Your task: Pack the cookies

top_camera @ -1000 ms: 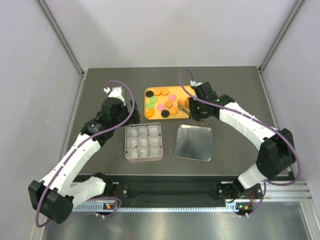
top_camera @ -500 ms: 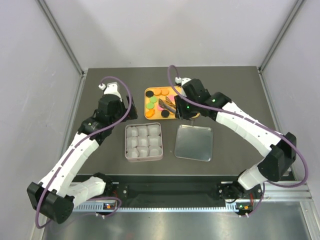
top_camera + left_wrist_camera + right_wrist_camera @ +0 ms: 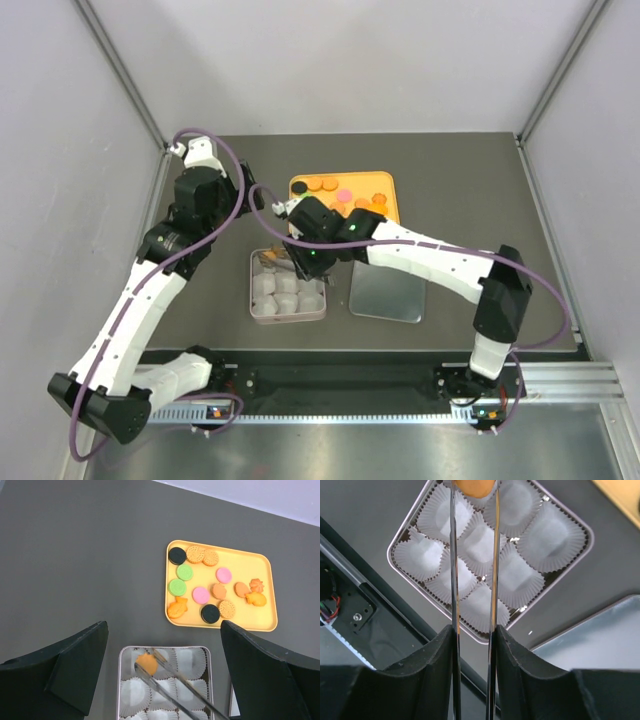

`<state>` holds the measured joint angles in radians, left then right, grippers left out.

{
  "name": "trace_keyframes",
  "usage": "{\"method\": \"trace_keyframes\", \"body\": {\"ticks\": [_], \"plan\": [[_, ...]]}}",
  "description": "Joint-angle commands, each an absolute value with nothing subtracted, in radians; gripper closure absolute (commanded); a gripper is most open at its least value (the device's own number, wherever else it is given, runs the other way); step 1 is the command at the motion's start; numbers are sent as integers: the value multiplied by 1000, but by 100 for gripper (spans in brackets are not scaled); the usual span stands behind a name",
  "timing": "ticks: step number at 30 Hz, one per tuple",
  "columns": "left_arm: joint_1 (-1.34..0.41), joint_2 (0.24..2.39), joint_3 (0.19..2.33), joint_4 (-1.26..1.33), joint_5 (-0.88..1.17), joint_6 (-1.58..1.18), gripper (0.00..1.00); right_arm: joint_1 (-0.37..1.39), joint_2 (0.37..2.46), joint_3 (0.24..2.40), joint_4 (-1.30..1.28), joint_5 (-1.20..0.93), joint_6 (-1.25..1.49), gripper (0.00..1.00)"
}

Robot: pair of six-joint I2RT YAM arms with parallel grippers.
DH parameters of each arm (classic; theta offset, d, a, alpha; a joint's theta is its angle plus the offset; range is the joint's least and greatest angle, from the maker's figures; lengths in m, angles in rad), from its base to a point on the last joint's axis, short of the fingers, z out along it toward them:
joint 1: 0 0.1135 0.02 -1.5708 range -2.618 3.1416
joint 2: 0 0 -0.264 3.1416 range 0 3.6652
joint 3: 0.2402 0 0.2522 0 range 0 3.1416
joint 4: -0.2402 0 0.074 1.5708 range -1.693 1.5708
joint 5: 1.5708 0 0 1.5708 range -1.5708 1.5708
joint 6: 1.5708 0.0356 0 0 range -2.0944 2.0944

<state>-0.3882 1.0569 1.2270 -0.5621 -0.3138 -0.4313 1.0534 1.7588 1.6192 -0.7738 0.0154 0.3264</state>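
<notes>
Cookies in orange, pink, green and black lie on the yellow tray. My right gripper is shut on metal tongs. The tongs' tips pinch one orange cookie above the far-left paper cup of the square tin. From above, the right gripper hangs over the tin, with the tray behind it. My left gripper is open and empty, high above the table, looking down on tin and tray; the top view places it left of the tray.
The tin's flat metal lid lies right of the tin, under the right forearm. White paper cups fill the tin. Grey walls enclose the table on three sides, with the base rail along the near edge.
The right arm swung left from the tray to above the tin, carrying an orange cookie in the tongs. The left arm drew back towards the far left.
</notes>
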Motion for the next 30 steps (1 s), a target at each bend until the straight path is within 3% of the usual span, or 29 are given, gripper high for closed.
{"method": "trace_keyframes", "body": {"ticks": [1, 11, 22, 30], "plan": [[-382, 1060, 1259, -572, -337, -425, 1, 1080, 1779, 1693, -762, 18, 337, 73], [-377, 1052, 1210, -561, -347, -426, 1, 1106, 1836, 1713, -752, 20, 342, 70], [-342, 1042, 1128, -545, -322, -456, 1, 1106, 1847, 1707, -739, 23, 341, 54], [-232, 1035, 1072, -543, -223, -480, 1, 1104, 1819, 1710, -727, 40, 347, 50]]}}
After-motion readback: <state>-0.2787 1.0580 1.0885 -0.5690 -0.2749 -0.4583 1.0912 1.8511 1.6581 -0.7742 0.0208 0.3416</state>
